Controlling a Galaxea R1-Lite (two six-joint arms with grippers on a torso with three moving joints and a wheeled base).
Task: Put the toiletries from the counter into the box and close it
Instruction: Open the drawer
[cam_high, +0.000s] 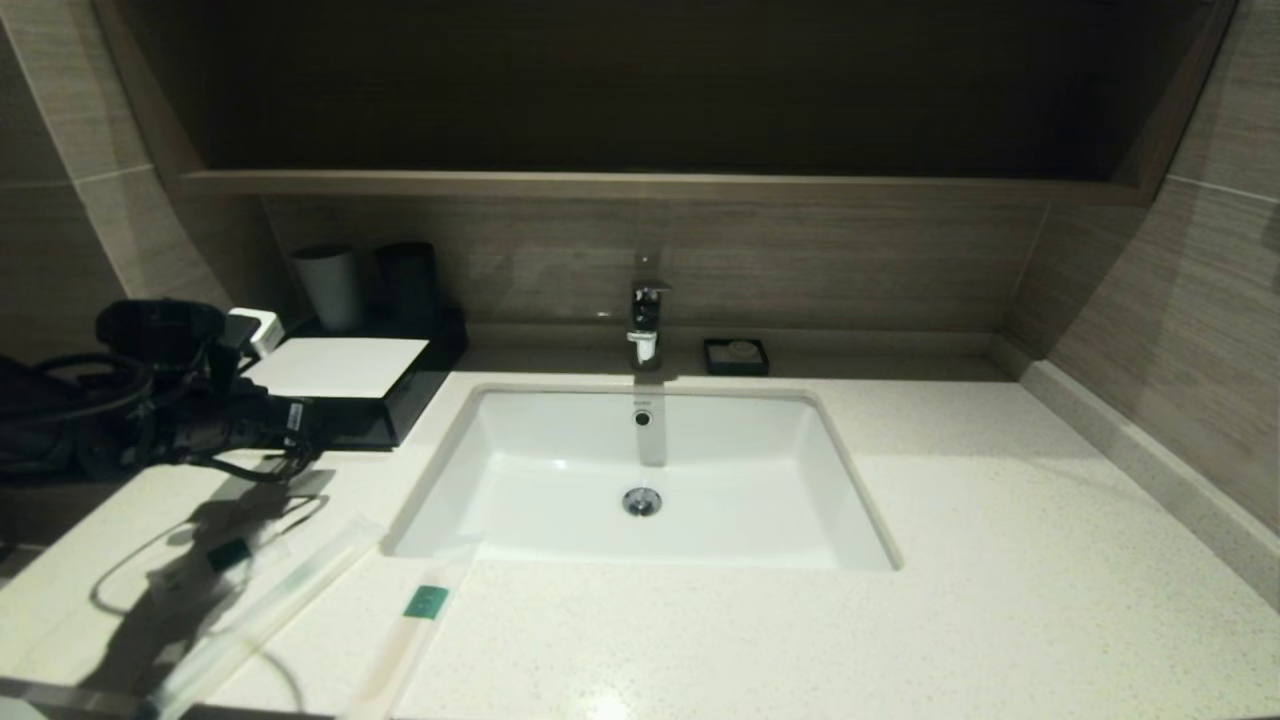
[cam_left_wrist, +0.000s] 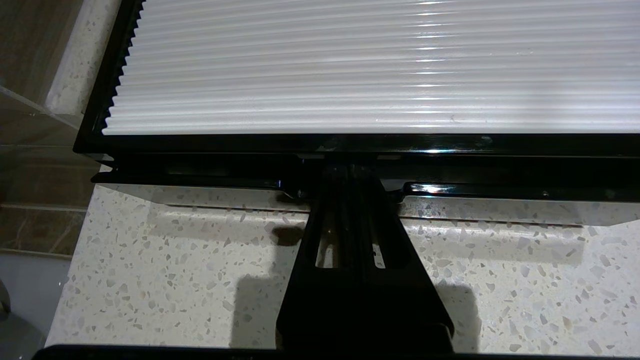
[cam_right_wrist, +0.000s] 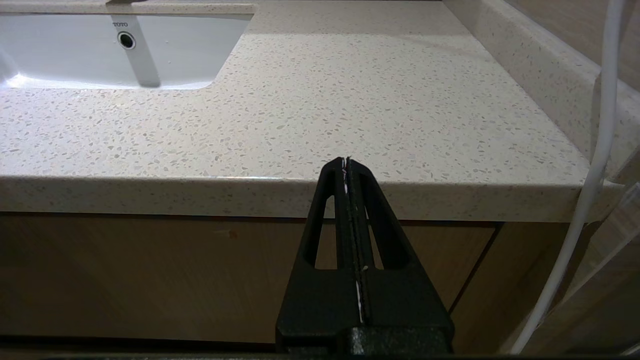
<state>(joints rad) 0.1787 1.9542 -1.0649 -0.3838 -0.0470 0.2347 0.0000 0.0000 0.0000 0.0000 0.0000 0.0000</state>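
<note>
The black box (cam_high: 335, 365) with its white top panel stands at the back left of the counter (cam_high: 1000, 560). In the left wrist view its ribbed white panel (cam_left_wrist: 350, 70) fills the upper part. My left gripper (cam_left_wrist: 350, 172) is shut, its tips pressed into a notch in the middle of the box's glossy front drawer edge; in the head view it (cam_high: 305, 420) sits at the box's front. The toiletries lie on the front left of the counter: a short sachet (cam_high: 232, 553) and two long packets (cam_high: 270, 605) (cam_high: 420, 610). My right gripper (cam_right_wrist: 346, 160) is shut, empty, a little above the counter's front edge.
The white sink (cam_high: 640, 470) is set in the middle, with a faucet (cam_high: 645, 320) behind it. A small black soap dish (cam_high: 736, 356) sits to its right. Two cups (cam_high: 328, 285) (cam_high: 407, 280) stand behind the box. A white cable (cam_right_wrist: 590, 165) hangs by the right arm.
</note>
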